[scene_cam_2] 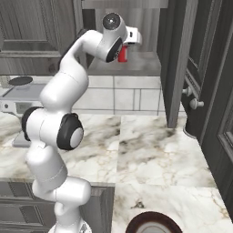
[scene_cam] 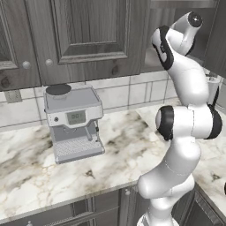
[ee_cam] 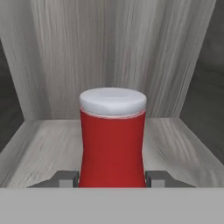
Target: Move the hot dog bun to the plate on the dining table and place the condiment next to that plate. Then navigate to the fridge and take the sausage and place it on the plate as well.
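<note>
Reaching into the open grey cabinet [scene_cam_2: 136,63] at upper centre of the right base view. Standing upright on its shelf, centre of the hand view: one red condiment [ee_cam: 112,140], white-capped. Flanking the bottle's base, one gripper [ee_cam: 112,178], two fingertips [ee_cam: 65,178] narrowed to its sides, seemingly touching; firm grip unclear.
</note>
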